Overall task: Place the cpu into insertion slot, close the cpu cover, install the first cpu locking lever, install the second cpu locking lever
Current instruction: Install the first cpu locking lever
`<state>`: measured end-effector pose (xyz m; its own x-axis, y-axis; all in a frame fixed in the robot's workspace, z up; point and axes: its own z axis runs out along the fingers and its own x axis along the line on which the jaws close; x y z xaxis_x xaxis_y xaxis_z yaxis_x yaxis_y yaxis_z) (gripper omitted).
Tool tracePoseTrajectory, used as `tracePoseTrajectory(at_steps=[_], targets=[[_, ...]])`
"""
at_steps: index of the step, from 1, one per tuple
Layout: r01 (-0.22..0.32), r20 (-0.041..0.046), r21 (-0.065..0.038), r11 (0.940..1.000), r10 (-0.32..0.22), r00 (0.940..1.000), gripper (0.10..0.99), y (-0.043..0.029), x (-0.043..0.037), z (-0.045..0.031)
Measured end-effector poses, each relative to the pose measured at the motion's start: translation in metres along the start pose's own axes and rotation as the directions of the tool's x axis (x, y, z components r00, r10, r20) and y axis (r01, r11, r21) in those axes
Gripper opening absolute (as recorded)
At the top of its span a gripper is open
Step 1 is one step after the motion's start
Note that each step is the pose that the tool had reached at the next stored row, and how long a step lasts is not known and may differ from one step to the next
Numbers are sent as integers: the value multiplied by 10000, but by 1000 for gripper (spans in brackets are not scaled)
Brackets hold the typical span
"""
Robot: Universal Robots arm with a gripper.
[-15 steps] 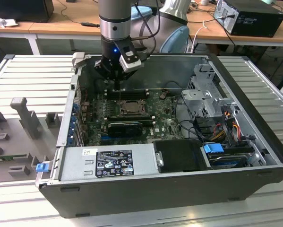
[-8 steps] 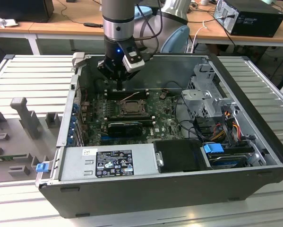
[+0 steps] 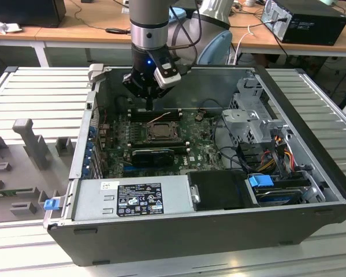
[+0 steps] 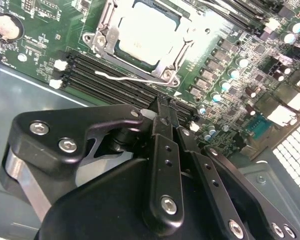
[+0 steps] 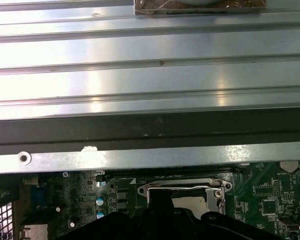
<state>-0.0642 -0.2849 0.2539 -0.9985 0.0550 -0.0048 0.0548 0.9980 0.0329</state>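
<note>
Case [image 3: 161,231]: lying on its side on the bench [image 3: 40,86], open side up. Likely laid that way so the board faces up and can be reached from above.

Board [image 4: 34,40]: green, flat on the floor of the case.

Slot [image 3: 150,137]: near the middle of the board, with long black memory rows just beside it.

Cpu [image 4: 147,27]: sitting flat in the slot, pale top up, with its top showing through the cover's window. This part of the job looks done.

Cover [image 4: 105,31]: folded down flat over the cpu, its metal frame around the cpu's edges. Looks shut, likely to press the cpu down evenly.

Lever [image 4: 123,78]: thin silver wire, sticking up at a slant from a corner of the cover, its free end over the memory rows. Not hooked in place.

Pincer [image 4: 166,107]: fingers pressed together, pinching nothing. Seen in the exterior view hanging from the arm [image 3: 149,23], with its tip above the board just behind the slot. In the second wrist view, tip near the lever, apart from the cpu.

Why pressed together: probably to make one thin, stiff tip, good for pushing a thin wire and not for picking up.

Touching: hard to tell if the tip meets the board or the lever.
</note>
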Motion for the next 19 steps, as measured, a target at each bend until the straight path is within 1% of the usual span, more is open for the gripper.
tracePoseTrajectory(at_steps=[19], targets=[[1, 0, 0, 10000, -1, 10000, 106, 12, -227, 19]])
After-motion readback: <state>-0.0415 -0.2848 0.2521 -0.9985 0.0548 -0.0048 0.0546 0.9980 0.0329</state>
